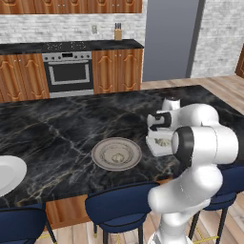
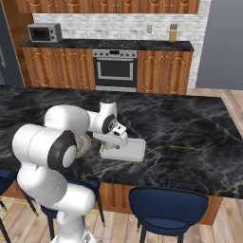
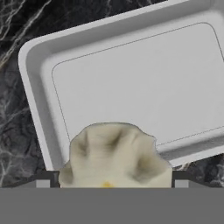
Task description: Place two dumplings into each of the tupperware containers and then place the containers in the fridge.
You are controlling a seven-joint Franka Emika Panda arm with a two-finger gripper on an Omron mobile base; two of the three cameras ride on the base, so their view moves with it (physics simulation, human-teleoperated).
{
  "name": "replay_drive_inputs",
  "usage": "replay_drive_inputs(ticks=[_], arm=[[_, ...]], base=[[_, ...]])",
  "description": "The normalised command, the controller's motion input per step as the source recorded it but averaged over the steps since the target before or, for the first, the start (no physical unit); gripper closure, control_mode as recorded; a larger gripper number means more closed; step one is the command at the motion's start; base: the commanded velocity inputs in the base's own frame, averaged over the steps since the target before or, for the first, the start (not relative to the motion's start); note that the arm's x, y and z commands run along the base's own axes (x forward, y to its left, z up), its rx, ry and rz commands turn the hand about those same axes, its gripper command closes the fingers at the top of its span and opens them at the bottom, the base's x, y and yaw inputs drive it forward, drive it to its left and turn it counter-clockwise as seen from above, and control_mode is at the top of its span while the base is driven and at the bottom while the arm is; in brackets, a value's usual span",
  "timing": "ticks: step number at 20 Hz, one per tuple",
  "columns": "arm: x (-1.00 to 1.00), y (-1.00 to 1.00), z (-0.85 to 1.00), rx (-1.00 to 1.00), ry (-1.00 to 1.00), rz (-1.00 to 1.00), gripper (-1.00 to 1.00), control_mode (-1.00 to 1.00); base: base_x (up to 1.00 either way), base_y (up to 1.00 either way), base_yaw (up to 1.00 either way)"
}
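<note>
Dark marble with pale veins tops the kitchen island (image 1: 57, 138), with a steel oven (image 1: 68, 72) set in wooden cabinets behind it; a slate-grey fridge (image 1: 169, 40) stands at the far wall, well apart from the work; the gripper (image 3: 113, 183) hangs low over a tupperware container (image 3: 144, 83), its fingers (image 3: 47, 180) spread wide with a dumpling (image 3: 114, 155) lying between them at the tray's near wall; whether the pads touch it I cannot tell; the tray floor beyond it is bare; a round grey plate (image 1: 116, 153) with one more dumpling (image 1: 117, 156) sits just beside the tray. Judging from this, the risk is the rim; the lump sits close to the low wall, so it may tip out onto the marble, and a lifting finger could drag it or nudge the light tray askew.
</note>
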Motion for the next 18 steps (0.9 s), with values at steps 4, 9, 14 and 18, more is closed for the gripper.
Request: replay_drive_inputs(ticks=[4, 9, 14, 18], arm=[[0.28, -0.04, -0.43, 0.00, 0.00, 0.00, 1.00, -1.00], [0.36, -0.09, -0.21, 0.00, 0.02, 0.00, 1.00, -1.00], [0.38, -0.13, -0.02, 0.00, 0.02, 0.00, -1.00, -1.00], [0.19, -0.06, -0.01, 0.00, 0.03, 0.00, -1.00, -1.00]], base=[[0.00, 0.00, 0.00], [0.00, 0.00, 0.00], [0.00, 0.00, 0.00], [0.00, 0.00, 0.00]])
